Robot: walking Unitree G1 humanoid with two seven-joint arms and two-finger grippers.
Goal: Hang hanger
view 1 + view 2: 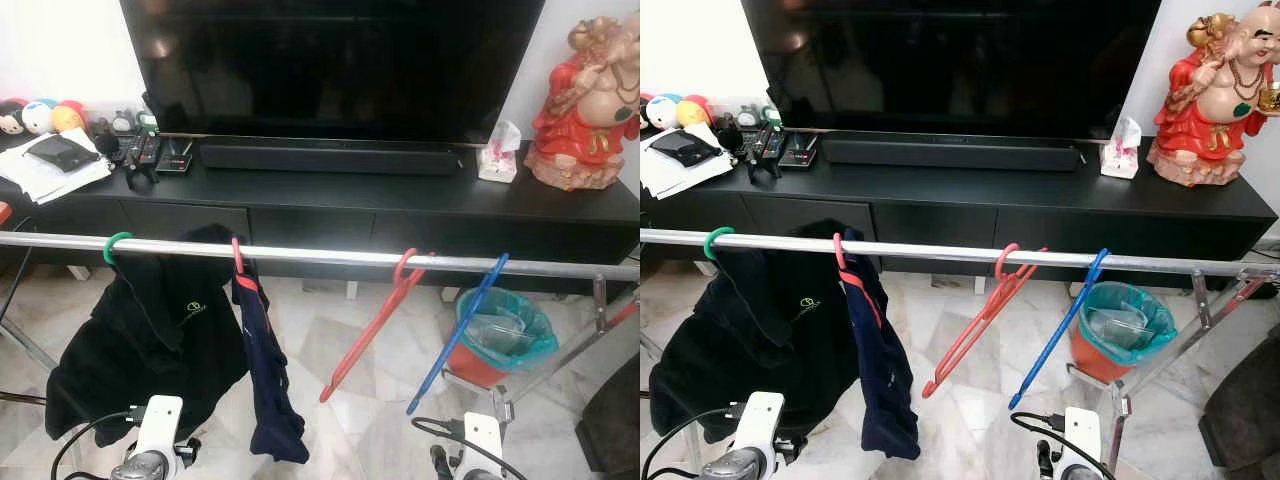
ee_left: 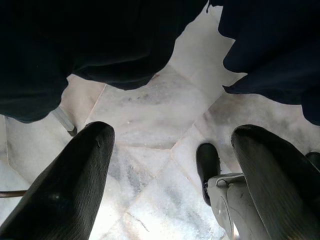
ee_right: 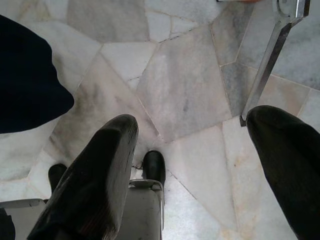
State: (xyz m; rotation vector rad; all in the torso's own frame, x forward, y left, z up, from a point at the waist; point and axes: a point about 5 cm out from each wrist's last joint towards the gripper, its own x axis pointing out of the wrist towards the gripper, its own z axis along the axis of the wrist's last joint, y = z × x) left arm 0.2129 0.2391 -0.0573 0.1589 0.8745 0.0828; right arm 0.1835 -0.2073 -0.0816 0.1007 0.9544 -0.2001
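— While both arms hang low, where's the red hanger (image 1: 375,325)?
— Hooked on rail (image 1: 330,257), long axis slanting down-left beside blue hanger (image 1: 455,335). Left tool (image 2: 170,185) & right tool (image 3: 192,175) both spread, empty.

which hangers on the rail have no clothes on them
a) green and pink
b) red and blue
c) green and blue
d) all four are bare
b: the red hanger and the blue hanger hang bare and tilted on the metal rail, while the green hanger carries a black garment and the pink hanger a navy one.
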